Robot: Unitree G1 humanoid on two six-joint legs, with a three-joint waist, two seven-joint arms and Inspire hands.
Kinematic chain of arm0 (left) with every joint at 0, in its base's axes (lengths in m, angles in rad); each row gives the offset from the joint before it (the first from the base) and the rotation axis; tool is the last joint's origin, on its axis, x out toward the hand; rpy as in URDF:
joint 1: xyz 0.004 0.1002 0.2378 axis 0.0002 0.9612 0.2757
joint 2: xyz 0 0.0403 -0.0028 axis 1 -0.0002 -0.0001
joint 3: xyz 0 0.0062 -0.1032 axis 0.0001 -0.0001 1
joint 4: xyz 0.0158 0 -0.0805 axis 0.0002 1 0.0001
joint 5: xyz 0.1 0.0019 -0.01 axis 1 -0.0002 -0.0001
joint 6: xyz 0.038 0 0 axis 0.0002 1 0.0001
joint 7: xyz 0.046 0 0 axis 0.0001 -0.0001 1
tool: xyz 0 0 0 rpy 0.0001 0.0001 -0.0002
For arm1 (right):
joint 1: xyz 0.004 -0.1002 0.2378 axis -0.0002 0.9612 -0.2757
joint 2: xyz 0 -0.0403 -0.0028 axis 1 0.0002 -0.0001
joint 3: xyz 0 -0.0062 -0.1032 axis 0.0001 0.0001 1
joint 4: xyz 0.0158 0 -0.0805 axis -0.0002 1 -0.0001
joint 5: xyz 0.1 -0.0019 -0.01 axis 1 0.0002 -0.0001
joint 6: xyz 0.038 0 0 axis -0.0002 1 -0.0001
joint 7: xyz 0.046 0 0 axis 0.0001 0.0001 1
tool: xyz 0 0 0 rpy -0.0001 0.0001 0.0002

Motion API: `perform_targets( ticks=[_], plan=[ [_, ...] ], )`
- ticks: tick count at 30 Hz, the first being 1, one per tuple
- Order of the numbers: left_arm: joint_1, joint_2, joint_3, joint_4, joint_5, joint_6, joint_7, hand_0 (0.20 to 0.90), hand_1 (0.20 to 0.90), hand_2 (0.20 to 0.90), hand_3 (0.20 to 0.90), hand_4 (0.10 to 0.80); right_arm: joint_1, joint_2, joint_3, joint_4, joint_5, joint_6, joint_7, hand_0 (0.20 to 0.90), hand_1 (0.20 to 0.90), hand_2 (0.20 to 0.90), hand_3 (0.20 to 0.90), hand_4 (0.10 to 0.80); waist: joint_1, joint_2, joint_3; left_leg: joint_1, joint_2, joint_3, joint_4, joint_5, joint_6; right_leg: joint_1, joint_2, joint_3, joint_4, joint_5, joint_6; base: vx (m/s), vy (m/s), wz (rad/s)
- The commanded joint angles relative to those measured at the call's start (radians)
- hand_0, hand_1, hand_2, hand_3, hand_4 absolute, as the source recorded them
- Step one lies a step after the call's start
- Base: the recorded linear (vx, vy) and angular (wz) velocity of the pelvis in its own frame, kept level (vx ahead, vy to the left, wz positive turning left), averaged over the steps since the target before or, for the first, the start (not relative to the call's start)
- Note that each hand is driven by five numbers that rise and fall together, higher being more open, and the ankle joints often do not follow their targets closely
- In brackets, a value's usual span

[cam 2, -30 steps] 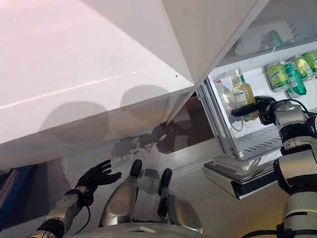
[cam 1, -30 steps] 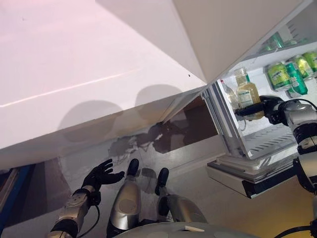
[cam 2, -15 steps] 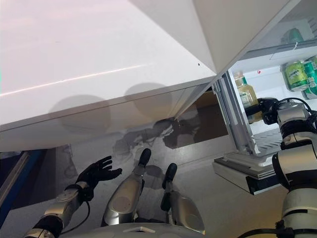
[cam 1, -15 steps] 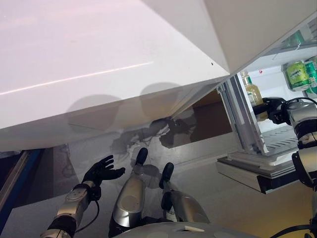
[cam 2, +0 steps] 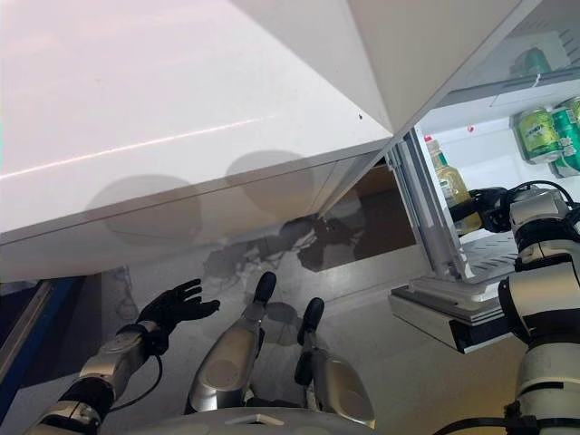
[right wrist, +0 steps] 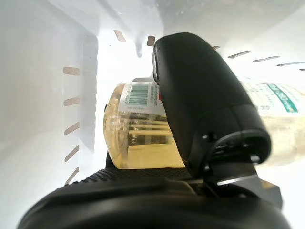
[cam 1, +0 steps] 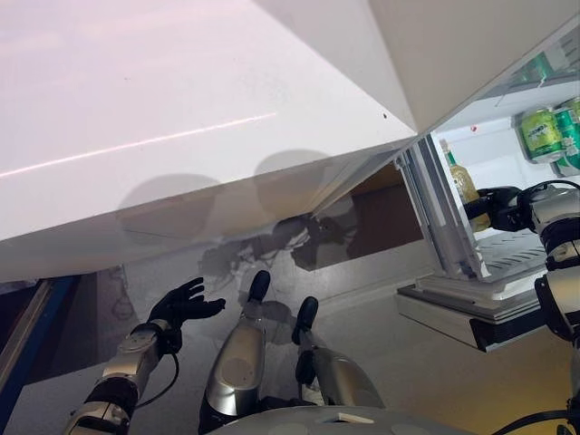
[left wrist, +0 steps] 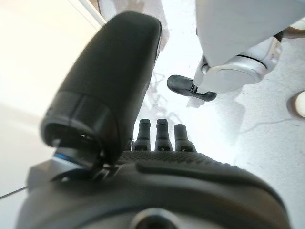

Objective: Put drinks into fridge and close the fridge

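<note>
Right hand point(cam 2: 494, 205) clamped around yellow drink bottle point(right wrist: 138, 138) inside the open fridge point(cam 1: 507, 263), in its white drawer (green cans point(cam 1: 542, 133) in there too); left hand point(cam 1: 186, 302) idle, fingers spread.

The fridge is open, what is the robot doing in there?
The right robot hand is holding a bottle of yellow drink inside the open fridge, in a white drawer. Its thumb is wrapped round the bottle, so it has not let go yet. Green drinks already lie in the same drawer. The left robot hand hangs open down near the floor, holding nothing. The fridge door is not closed yet.
</note>
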Motion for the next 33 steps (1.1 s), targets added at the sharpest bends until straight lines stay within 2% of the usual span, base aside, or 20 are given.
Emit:
perform_targets(
  ticks=[1, 11, 20, 24, 28, 31, 33],
  plan=[
    [0.058, 0.030, -0.022, 0.024, -0.017, -0.011, -0.014, 0.900, 0.900, 0.900, 0.900, 0.800, -0.092, -0.116, 0.060, 0.002, -0.017, -0.008, -0.043, 0.900, 0.900, 0.900, 0.900, 0.800, -0.021, 0.003, -0.084, 0.010, -0.017, 0.037, -0.006, -0.087, 0.014, -0.065, 0.006, -0.004, 0.070, 0.020, 0.046, 0.000, 0.000, 0.00],
    [0.047, 0.022, -0.017, 0.072, 0.005, 0.001, -0.008, 0.900, 0.900, 0.900, 0.900, 0.800, -0.074, -0.129, 0.029, -0.008, 0.037, -0.005, -0.110, 0.900, 0.900, 0.900, 0.900, 0.800, -0.038, -0.007, -0.109, 0.042, -0.010, 0.049, -0.014, -0.094, 0.014, -0.044, 0.005, 0.006, 0.068, 0.019, 0.052, 0.000, 0.000, 0.00],
    [0.066, 0.008, -0.009, 0.120, 0.025, 0.011, -0.016, 0.900, 0.900, 0.900, 0.900, 0.800, -0.035, -0.178, -0.017, -0.071, 0.143, -0.053, -0.207, 0.900, 0.900, 0.900, 0.900, 0.800, -0.073, -0.008, -0.158, 0.090, -0.004, 0.068, -0.035, -0.100, 0.016, -0.014, 0.008, 0.029, 0.061, 0.016, 0.057, 0.009, 0.040, -0.06],
    [0.077, -0.002, -0.007, 0.143, 0.026, 0.022, -0.009, 0.900, 0.900, 0.900, 0.900, 0.800, -0.004, -0.208, -0.054, -0.173, 0.188, -0.087, -0.279, 0.900, 0.900, 0.900, 0.900, 0.800, -0.099, -0.010, -0.190, 0.114, -0.002, 0.079, -0.044, -0.103, 0.015, -0.001, 0.009, 0.044, 0.057, 0.014, 0.061, 0.020, 0.051, -0.10],
    [0.093, -0.018, 0.007, 0.173, 0.023, 0.035, -0.014, 0.900, 0.900, 0.900, 0.900, 0.800, 0.067, -0.247, -0.115, -0.360, 0.242, -0.122, -0.389, 0.900, 0.900, 0.900, 0.900, 0.800, -0.135, -0.006, -0.226, 0.145, 0.001, 0.096, -0.054, -0.111, 0.015, 0.017, 0.011, 0.064, 0.055, 0.009, 0.064, 0.013, 0.077, -0.11],
    [0.107, -0.035, 0.017, 0.190, 0.021, 0.036, -0.022, 0.900, 0.900, 0.900, 0.900, 0.800, 0.132, -0.280, -0.183, -0.503, 0.268, -0.174, -0.468, 0.900, 0.900, 0.900, 0.900, 0.800, -0.165, 0.005, -0.252, 0.167, 0.002, 0.107, -0.059, -0.119, 0.016, 0.030, 0.010, 0.077, 0.052, 0.004, 0.066, 0.020, 0.090, -0.11],
    [0.122, -0.056, 0.024, 0.210, 0.025, 0.029, -0.032, 0.900, 0.900, 0.900, 0.900, 0.800, 0.211, -0.298, -0.286, -0.631, 0.272, -0.218, -0.532, 0.900, 0.900, 0.900, 0.900, 0.800, -0.190, 0.019, -0.279, 0.180, 0.001, 0.114, -0.061, -0.125, 0.017, 0.037, 0.007, 0.085, 0.053, -0.004, 0.067, 0.033, 0.111, -0.13]
  ],
)
